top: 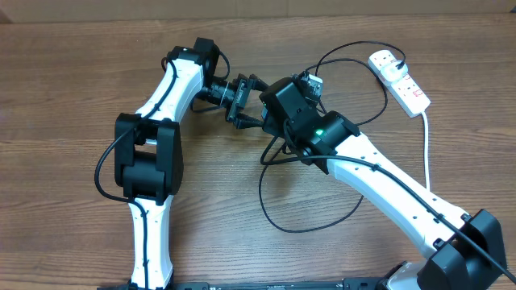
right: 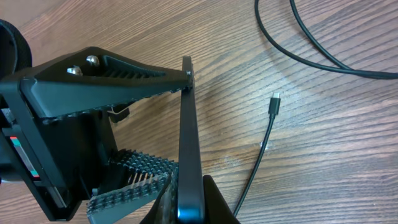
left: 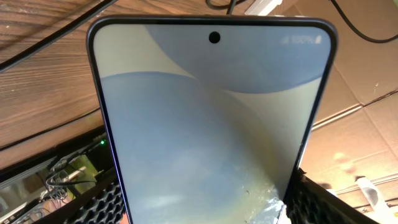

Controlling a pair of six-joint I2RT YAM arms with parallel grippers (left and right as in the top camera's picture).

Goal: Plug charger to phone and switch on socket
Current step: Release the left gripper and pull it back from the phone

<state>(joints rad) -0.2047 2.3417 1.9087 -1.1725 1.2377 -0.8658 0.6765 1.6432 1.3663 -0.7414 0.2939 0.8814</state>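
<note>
Phone point(left: 211, 124) — lower end out of view, between pads of left tool point(left: 208, 214).

The surface point(top: 64, 97) is brown with streaked wood grain. The phone point(left: 211, 124) has a pale blue-grey screen crossed by curved cream bands, a dark navy frame and a black camera dot. The charger point(right: 261, 149) is black. The socket point(top: 401, 79) is white with red switches. The left arm point(top: 173, 89) and right arm point(top: 395, 189) are white with black joints. The jaws' pads point(left: 102, 208) are black and studded.
</note>
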